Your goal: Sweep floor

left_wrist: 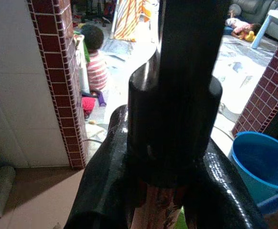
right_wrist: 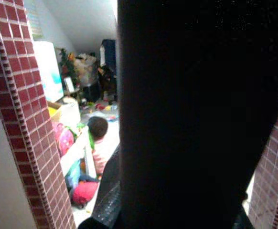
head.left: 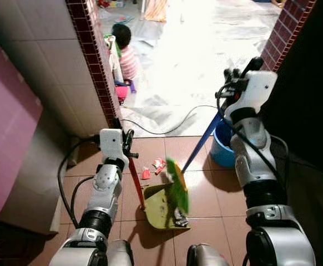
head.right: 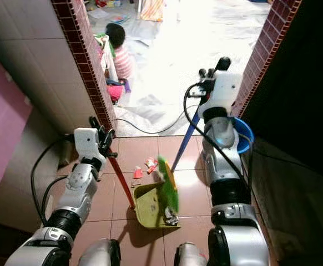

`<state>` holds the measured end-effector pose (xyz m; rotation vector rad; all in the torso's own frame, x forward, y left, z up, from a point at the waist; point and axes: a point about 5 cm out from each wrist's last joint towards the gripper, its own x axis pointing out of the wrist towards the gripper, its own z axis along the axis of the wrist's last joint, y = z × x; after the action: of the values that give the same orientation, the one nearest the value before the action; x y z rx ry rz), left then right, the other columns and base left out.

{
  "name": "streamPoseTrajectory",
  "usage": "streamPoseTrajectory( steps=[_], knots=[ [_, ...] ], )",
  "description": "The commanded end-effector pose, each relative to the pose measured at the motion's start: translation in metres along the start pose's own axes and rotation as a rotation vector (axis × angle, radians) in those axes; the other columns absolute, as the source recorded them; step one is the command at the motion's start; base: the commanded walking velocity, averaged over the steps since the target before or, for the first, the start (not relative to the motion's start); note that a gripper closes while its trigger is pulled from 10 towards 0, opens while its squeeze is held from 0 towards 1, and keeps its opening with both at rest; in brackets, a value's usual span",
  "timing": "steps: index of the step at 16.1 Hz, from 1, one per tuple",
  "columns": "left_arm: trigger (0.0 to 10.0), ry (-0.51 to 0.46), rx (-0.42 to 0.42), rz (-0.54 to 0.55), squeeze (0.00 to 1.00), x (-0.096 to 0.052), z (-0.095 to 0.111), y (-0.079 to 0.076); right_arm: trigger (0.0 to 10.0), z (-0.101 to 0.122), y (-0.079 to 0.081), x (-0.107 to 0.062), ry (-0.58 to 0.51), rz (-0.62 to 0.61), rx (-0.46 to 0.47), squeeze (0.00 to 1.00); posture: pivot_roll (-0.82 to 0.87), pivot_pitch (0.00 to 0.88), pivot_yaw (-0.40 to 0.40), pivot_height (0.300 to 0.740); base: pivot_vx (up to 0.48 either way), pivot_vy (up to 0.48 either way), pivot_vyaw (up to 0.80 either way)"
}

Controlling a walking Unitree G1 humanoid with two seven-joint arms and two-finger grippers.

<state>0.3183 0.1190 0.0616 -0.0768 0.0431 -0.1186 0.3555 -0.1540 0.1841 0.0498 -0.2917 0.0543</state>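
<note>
The left claw was clenched on the red dustpan handle; the right claw gripped the blue broom handle. Both looked light, stiff poles, best held high. The green brush sat over the yellow-green pan, scraps just beyond.

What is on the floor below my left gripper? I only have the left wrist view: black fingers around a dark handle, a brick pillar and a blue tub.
Observer: The left gripper holds a red handle that runs down to a yellow-green dustpan standing on the brown tiles.
Operator: Is anything in the pan?
Observer: Yes, a small clump of debris lies at its near corner.
Operator: Where is the broom?
Observer: The right gripper holds its blue handle; the green broom head is over the dustpan.
Operator: Any litter left?
Observer: Red-and-white scraps lie on the tiles just beyond the pan.
</note>
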Motion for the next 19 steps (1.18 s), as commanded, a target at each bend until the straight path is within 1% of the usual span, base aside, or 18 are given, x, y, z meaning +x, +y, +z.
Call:
streamPoseTrajectory(
  steps=[1,2,4,5,6,7,8,9,10,11,12,13,15,16,17,18,19],
  knots=[
    [10.0,-0.043,0.021,0.015,0.00,-0.001,0.005,0.002,10.0,-0.006,-0.003,-0.005,0.038,-0.021,-0.034,0.00,-0.09,0.000,0.040,0.740,0.000,0.000,0.00],
    [10.0,-0.040,0.020,0.018,0.00,-0.004,0.003,0.002,10.0,-0.014,-0.003,-0.013,0.075,-0.032,-0.029,0.00,-0.08,0.000,0.038,0.740,0.000,0.000,0.00],
    [10.0,-0.033,0.022,0.026,0.00,-0.006,0.000,0.003,10.0,-0.019,-0.002,-0.020,0.092,-0.029,-0.039,0.00,-0.09,0.000,0.039,0.740,0.000,0.000,0.00],
    [10.0,-0.025,0.025,0.030,0.00,-0.010,-0.004,0.004,10.0,-0.026,0.001,-0.028,0.113,-0.023,-0.030,0.00,-0.09,0.000,0.042,0.740,0.000,0.000,0.00],
    [10.0,-0.023,0.026,0.028,0.00,-0.011,-0.005,0.003,10.0,-0.028,0.002,-0.031,0.121,-0.022,-0.026,0.00,-0.09,0.000,0.043,0.740,0.000,0.000,0.00],
    [10.0,-0.018,0.024,0.014,0.00,-0.011,-0.006,0.001,10.0,-0.033,0.005,-0.032,0.150,-0.030,0.003,0.00,-0.09,0.000,0.045,0.740,0.000,0.000,0.00],
    [10.0,-0.015,0.017,-0.001,0.00,-0.011,-0.007,-0.003,10.0,-0.037,0.009,-0.033,0.194,-0.051,0.056,0.00,-0.09,0.000,0.047,0.740,0.000,0.000,0.00],
    [10.0,-0.008,-0.003,-0.002,0.00,-0.010,-0.008,-0.006,10.0,-0.036,0.012,-0.031,0.207,-0.081,0.141,0.00,-0.09,0.000,0.048,0.740,0.000,0.000,0.00],
    [10.0,-0.006,-0.014,0.000,0.00,-0.010,-0.008,-0.006,10.0,-0.035,0.013,-0.030,0.206,-0.085,0.167,0.00,-0.09,0.000,0.048,0.740,0.000,0.000,0.00],
    [10.0,0.008,-0.050,0.025,0.00,-0.009,-0.010,-0.007,10.0,-0.030,0.015,-0.026,0.201,-0.111,0.267,0.00,-0.09,0.000,0.048,0.740,0.000,0.000,0.00],
    [10.0,0.021,-0.068,0.036,0.00,-0.009,-0.011,-0.008,10.0,-0.027,0.015,-0.023,0.191,-0.135,0.361,0.00,-0.09,0.000,0.048,0.740,0.000,0.000,0.00],
    [10.0,0.023,-0.065,0.043,0.00,-0.008,-0.011,-0.008,10.0,-0.024,0.013,-0.020,0.180,-0.139,0.371,0.00,-0.09,0.000,0.048,0.740,0.000,0.000,0.00],
    [10.0,0.025,-0.081,0.048,0.00,-0.007,-0.010,-0.010,10.0,-0.019,0.009,-0.017,0.166,-0.135,0.341,0.00,-0.10,0.000,0.048,0.740,0.000,0.000,0.00],
    [10.0,0.026,-0.088,0.050,0.00,-0.006,-0.009,-0.011,10.0,-0.015,0.007,-0.015,0.151,-0.113,0.295,0.00,-0.10,0.000,0.049,0.740,0.000,0.000,0.00],
    [10.0,0.033,-0.093,0.053,0.00,-0.006,-0.010,-0.010,10.0,-0.014,0.007,-0.015,0.144,-0.097,0.267,0.00,-0.10,0.000,0.049,0.740,0.000,0.000,0.00],
    [10.0,0.044,-0.101,0.054,0.00,-0.004,-0.009,-0.010,10.0,-0.010,0.006,-0.015,0.119,-0.063,0.205,0.00,-0.10,0.000,0.051,0.740,0.000,0.000,0.00],
    [10.0,0.022,-0.123,0.034,0.00,-0.002,-0.004,-0.011,10.0,-0.007,0.006,-0.015,0.096,-0.035,0.159,0.00,-0.10,0.000,0.051,0.740,0.000,0.000,0.00]
  ],
)
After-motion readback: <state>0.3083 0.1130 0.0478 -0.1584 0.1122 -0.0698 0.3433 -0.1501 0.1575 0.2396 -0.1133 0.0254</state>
